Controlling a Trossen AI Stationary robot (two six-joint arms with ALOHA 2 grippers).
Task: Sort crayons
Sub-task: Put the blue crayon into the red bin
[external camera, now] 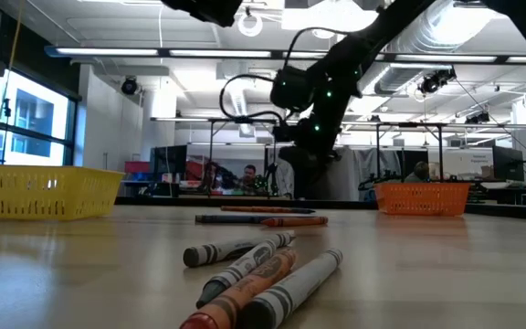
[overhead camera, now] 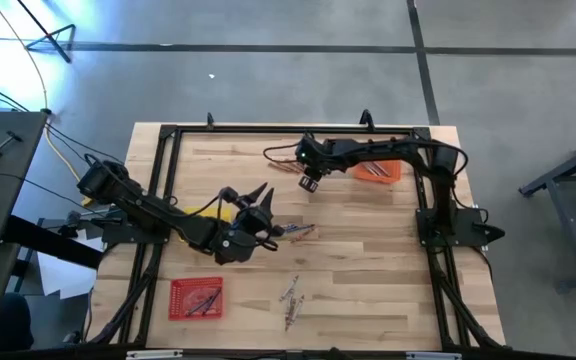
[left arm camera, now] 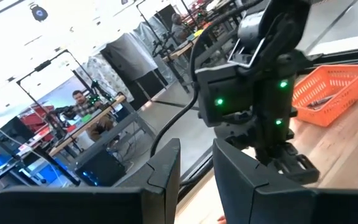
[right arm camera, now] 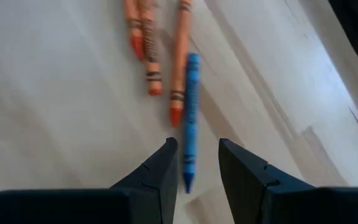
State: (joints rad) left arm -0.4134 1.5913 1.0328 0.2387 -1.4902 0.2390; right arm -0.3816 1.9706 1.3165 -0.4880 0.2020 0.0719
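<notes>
Blue crayon (right arm camera: 190,118) below right claw (right arm camera: 194,163), between open fingers.

The dark six-joint right arm is reaching from its base at the table's right edge across the far side, elbow bent, its two-finger right gripper (right arm camera: 194,163) pointing down at the tabletop with fingers parted by a narrow gap. The dark six-joint left arm is stretching from the left edge toward the middle, its left gripper (left arm camera: 196,165) raised and tilting upward, fingers slightly apart.
</notes>
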